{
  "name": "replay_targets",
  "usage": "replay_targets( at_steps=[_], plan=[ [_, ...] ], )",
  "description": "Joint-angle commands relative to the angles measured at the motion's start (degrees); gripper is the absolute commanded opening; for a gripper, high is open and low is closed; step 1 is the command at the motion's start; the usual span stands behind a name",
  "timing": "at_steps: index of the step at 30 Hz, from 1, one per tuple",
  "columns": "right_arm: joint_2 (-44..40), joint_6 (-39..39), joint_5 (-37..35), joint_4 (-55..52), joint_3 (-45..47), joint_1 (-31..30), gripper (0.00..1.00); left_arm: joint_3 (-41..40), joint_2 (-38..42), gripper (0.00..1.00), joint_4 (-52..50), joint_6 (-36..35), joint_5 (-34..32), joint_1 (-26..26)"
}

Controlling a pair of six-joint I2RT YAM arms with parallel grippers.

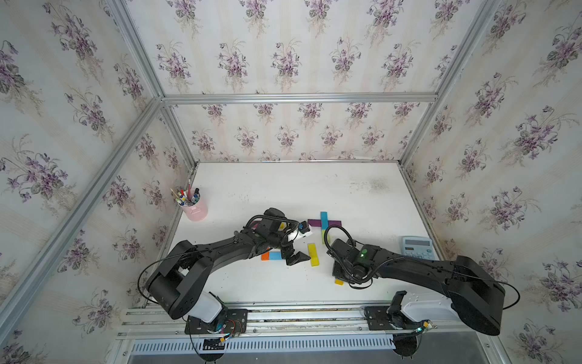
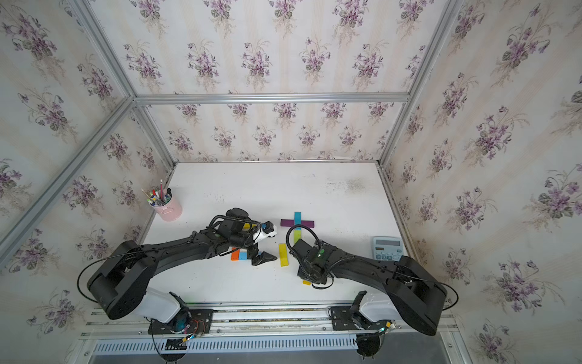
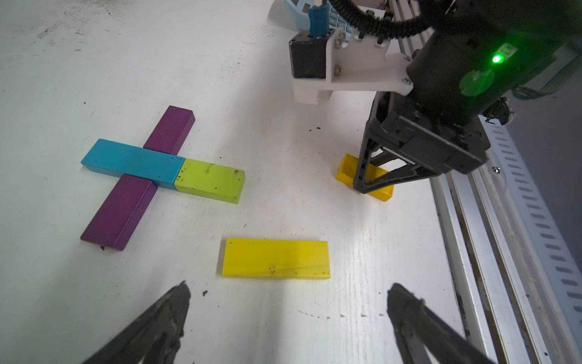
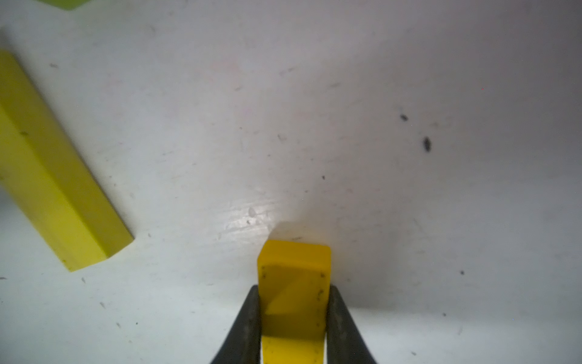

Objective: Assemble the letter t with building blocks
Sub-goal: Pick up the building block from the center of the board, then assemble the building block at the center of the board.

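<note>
The letter t (image 3: 151,170) seems about half made. It lies near the middle of the table (image 1: 283,189). A teal block (image 3: 132,162) and a lime block (image 3: 209,179) touch end to end and make the upper stem. The purple crossbar (image 3: 119,211) shows on both sides of the teal block; it is two pieces. What is probably left is the lower stem and the foot that points right.

The right gripper (image 4: 294,293) is clenched on a short yellow block (image 4: 294,268) close to the front edge of the table; both fingers press its sides, and the block appears to sit on the surface. The left gripper (image 3: 288,286) is spread wide and grasps nothing, just beside a long yellow block (image 3: 275,258), which lies loose between the letter and the front edge.

Counted: one teal, one lime and two yellow blocks, and two purple in the crossbar. An orange block (image 1: 265,256) and a light blue block (image 1: 275,255) touch each other under the left arm, toward the left edge. A bit of yellow (image 2: 248,225) behind the left wrist is too hidden to count. One pink cup (image 1: 196,209) with pens stands at the left edge, one calculator (image 1: 417,247) at the right edge.
</note>
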State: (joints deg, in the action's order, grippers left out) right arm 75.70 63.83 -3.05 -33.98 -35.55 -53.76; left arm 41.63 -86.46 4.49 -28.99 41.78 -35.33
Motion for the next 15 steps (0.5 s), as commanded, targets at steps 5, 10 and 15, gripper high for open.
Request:
replay_targets(
  at_steps=[5, 10, 15],
  plan=[
    [4.1, -11.0, -3.5, -3.3, -5.8, 3.2, 0.13, 0.5, 0.8, 1.0, -0.3, 1.1, -3.1, 0.1],
    [8.7, -17.0, -3.6, -3.2, -10.9, 5.4, 0.12, 0.2, 1.6, 1.0, -0.7, 0.9, -2.8, 0.4],
    [11.1, -20.4, -2.0, -0.5, -12.2, 7.3, 0.12, 0.7, 0.6, 1.0, -2.0, 0.6, -4.2, 0.8]
  ],
)
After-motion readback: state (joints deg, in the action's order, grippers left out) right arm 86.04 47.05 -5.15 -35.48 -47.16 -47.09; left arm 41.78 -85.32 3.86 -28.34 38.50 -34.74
